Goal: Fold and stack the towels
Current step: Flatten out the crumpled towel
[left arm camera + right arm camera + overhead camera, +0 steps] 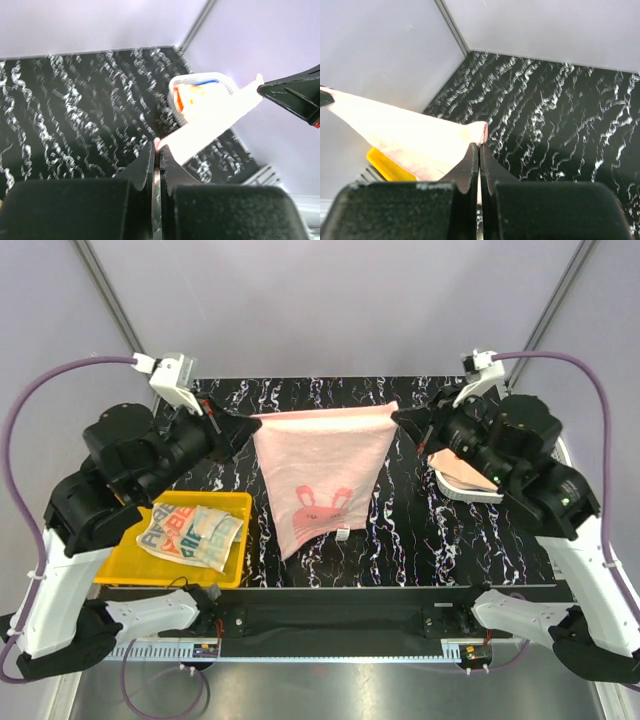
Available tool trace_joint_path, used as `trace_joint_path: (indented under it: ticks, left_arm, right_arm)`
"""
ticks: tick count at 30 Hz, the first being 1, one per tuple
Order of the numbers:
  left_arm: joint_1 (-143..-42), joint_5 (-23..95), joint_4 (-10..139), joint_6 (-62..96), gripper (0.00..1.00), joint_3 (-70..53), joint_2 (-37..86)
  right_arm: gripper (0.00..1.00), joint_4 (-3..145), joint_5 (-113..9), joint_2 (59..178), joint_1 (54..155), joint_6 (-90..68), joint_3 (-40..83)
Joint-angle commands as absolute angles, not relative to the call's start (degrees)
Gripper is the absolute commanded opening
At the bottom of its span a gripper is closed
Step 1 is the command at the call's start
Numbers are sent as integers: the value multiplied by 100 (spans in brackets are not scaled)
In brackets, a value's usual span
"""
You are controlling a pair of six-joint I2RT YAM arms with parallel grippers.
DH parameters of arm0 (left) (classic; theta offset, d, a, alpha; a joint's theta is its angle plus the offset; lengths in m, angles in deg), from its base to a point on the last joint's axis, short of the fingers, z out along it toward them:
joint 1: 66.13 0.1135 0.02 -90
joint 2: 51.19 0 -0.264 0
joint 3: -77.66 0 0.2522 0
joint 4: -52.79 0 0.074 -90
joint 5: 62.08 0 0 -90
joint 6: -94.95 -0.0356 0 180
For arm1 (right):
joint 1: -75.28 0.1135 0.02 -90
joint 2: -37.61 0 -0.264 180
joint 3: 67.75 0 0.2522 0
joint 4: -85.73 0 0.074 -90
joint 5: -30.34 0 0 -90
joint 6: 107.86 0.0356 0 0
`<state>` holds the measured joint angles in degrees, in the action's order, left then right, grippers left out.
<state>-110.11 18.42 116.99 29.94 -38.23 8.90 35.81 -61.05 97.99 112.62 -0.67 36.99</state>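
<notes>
The left end effector [245,427] and right end effector [400,418] each pinch a top corner of the pink towel [320,465], which hangs above the desk [400,540] (top edge taut). Best to lower both together with even tension, so it lands flat, without creases

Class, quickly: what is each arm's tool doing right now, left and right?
Left tool: closed, holding one top corner of the pale pink towel.
Right tool: closed, holding the same towel's other top corner.
</notes>
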Motion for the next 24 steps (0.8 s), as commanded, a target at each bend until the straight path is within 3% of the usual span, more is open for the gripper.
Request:
trace_joint_path:
  ticks: [1, 5, 7, 16, 24]
  left_arm:
    - [-10946, 1492, 11726, 2710, 0, -4464, 909]
    - [-10701, 1403, 11814, 2832, 0, -4860, 1654]
    - [-10062, 1990, 11684, 2972, 0, -4825, 1919]
    - [-8776, 3240, 10603, 3201, 0, -5026, 4598]
    - [-8335, 3662, 10443, 3237, 0, -6887, 7342]
  right_arm:
    - [0, 3006, -6757, 9825, 11184, -230, 4478]
    - [0, 2820, -7170, 10510, 11176, -485, 5015]
    - [0, 2768, -7303, 11061, 11106, -608, 5322]
    - [0, 3601, -5758, 13691, 9411, -512, 5824]
    - [0, 4139, -5632, 15888, 8856, -389, 6782]
